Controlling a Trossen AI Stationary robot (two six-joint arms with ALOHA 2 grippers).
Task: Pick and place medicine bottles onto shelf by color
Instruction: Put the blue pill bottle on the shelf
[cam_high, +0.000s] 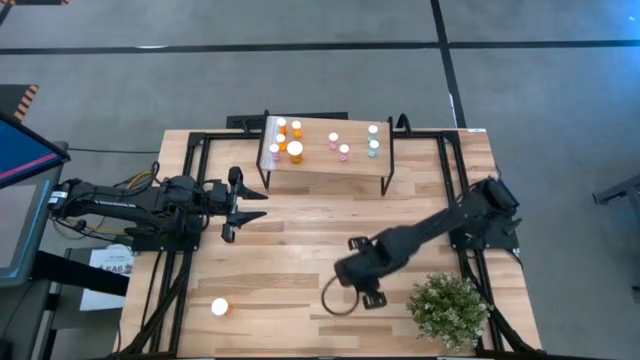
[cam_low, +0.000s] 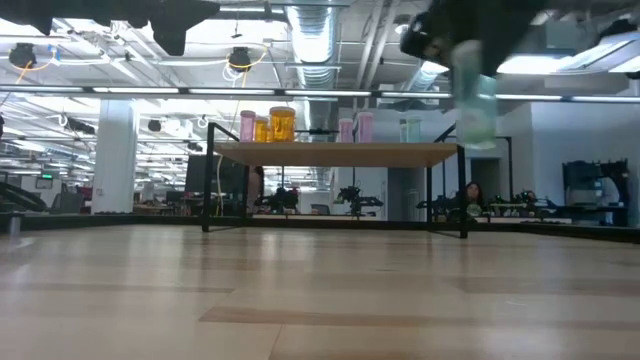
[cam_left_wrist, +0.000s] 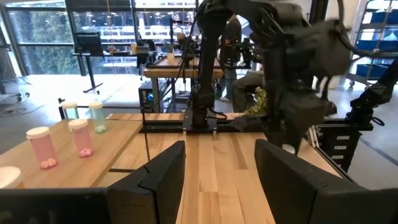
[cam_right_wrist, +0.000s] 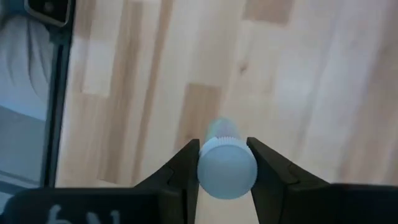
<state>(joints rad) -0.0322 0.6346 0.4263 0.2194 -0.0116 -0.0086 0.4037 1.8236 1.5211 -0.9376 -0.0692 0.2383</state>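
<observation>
From above, the right gripper (cam_high: 352, 244) is seen over the middle of the table (cam_high: 300, 300), its fingers pinching a white-capped bottle (cam_high: 354, 243). The left gripper (cam_high: 248, 205) is held just left of the shelf (cam_high: 325, 165), near its left legs, with the fingers spread and nothing between them. On the shelf, orange bottles (cam_high: 294, 151) are grouped at the left end, pink bottles (cam_high: 338, 146) in the middle and teal bottles (cam_high: 373, 140) at the right end. A single orange bottle (cam_high: 219, 307) lies at the near left of the table, and a potted plant (cam_high: 448, 310) stands at the near right.

At table height, a teal bottle (cam_low: 478, 105) is seen hanging clear of the tabletop under the right gripper, in front of the shelf's (cam_low: 335, 154) right end.

Past the left wrist's spread fingers (cam_left_wrist: 163, 174), two pink bottles (cam_left_wrist: 42, 147) and teal ones (cam_left_wrist: 97, 117) are seen on the shelf, with the right arm (cam_left_wrist: 292, 68) beyond.

From the right wrist, the bottle's white cap (cam_right_wrist: 227, 167) is seen pinched on both sides by the fingers (cam_right_wrist: 184, 168), above the wooden table.
</observation>
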